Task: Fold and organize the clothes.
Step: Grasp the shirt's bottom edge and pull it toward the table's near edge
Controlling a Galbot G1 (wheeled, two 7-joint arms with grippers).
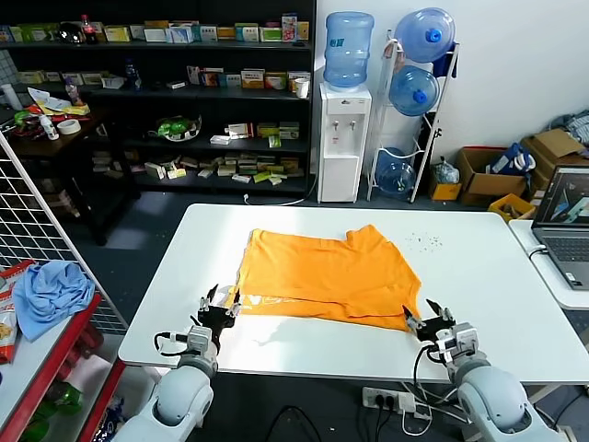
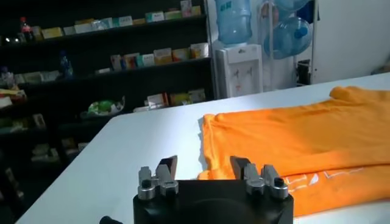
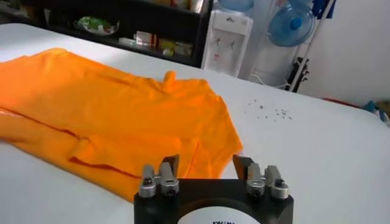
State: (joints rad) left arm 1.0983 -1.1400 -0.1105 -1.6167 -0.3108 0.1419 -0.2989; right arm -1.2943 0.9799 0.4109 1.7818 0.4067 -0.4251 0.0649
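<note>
The soft, creased orange T-shirt [image 1: 324, 274] lies folded on my smooth white table [image 1: 497, 285]. My left gripper [image 1: 221, 307] and right gripper [image 1: 426, 319] flank its near corners, fingers spread, empty.

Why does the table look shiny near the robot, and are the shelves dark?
Head view: a pale glare patch lies on the white table just below the orange T-shirt. Left wrist view: the shelves look dim. Right wrist view: the background is slightly soft.
</note>
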